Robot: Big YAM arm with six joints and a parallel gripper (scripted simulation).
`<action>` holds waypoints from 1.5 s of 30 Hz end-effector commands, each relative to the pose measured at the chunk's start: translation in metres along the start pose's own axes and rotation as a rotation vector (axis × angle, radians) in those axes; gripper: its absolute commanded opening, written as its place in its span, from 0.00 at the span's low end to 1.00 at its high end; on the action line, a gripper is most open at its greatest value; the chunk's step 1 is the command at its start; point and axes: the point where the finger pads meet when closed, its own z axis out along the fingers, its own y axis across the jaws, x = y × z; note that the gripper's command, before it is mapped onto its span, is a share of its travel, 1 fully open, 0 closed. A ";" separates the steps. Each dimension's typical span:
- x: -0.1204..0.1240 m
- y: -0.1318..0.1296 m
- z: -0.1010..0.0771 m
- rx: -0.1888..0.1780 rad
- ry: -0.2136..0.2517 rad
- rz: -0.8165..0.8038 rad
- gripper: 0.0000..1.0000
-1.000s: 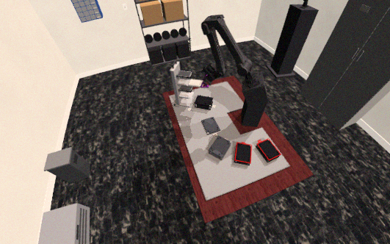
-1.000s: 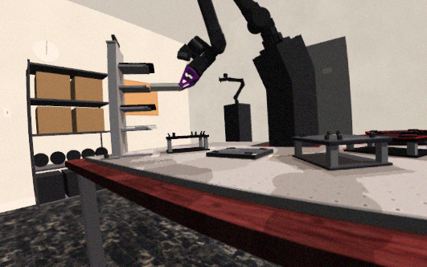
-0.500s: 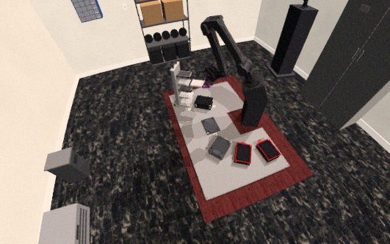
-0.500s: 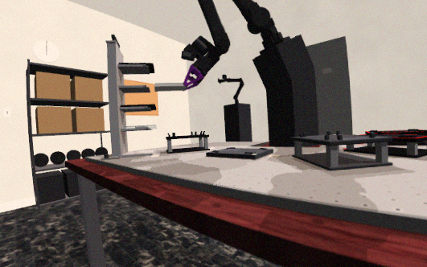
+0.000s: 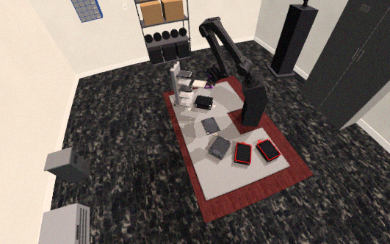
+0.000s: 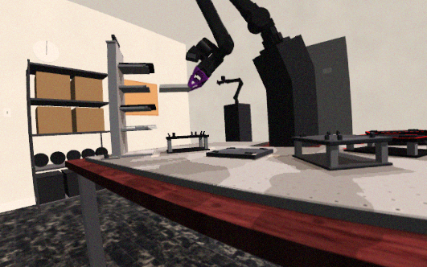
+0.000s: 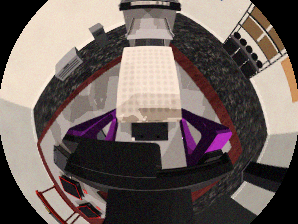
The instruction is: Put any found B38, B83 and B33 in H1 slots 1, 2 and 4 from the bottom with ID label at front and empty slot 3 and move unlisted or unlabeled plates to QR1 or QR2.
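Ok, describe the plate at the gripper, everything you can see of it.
The plate is a thin, pale rectangular slab, its top face a fine grid of wells. It hangs level in the air in front of the plate hotel, clear of the shelves, right way up. Its near short end sits between the purple jaws of the gripper, which alone touch it. No label can be read.
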 end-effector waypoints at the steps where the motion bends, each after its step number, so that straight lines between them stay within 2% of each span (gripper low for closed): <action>1: 0.005 -0.005 -0.008 0.015 -0.004 -0.005 0.86; 23: 0.027 -0.004 -0.022 0.014 0.000 -0.002 0.86; 29: 0.022 -0.007 -0.011 0.016 -0.022 -0.009 0.86; 38: 0.024 -0.002 -0.007 0.006 -0.022 -0.009 0.86; 39: 0.028 -0.001 -0.010 0.003 -0.009 -0.004 0.86; 45: 0.027 0.001 -0.004 -0.003 -0.021 -0.008 0.86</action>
